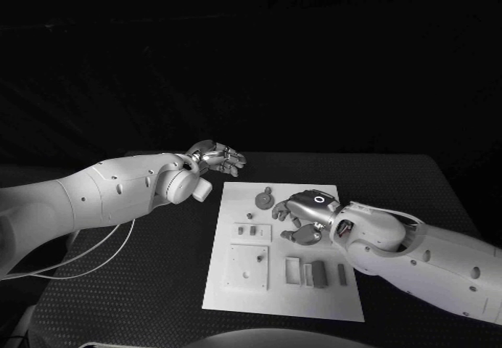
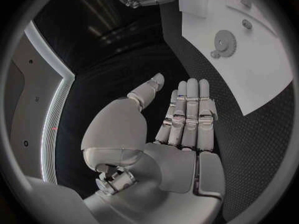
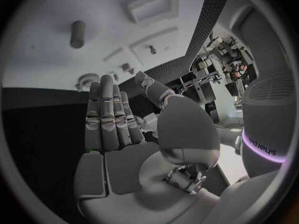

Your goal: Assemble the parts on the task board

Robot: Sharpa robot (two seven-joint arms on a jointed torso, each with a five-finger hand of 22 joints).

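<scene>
- The task board [image 1: 288, 293] lies in the middle of the desk [image 1: 157, 290], its long axis running away from the robot.
- The right robot hand [image 1: 298, 217] hovers over the board's far half, fingers part curled and close together, holding nothing; one gear [image 1: 265, 197] lies just beside it.
- The left robot hand [image 1: 217, 159], also part curled and bare, hangs off the far-left corner, so the right is nearer.
- Three upright blocks [image 1: 315, 273] stand in a row near the close edge.

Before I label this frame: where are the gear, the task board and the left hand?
gear [image 1: 265, 196], head view, its toothed disc.
task board [image 1: 314, 304], head view, bare near edge.
left hand [image 1: 217, 158], head view, middle of hand.
</scene>
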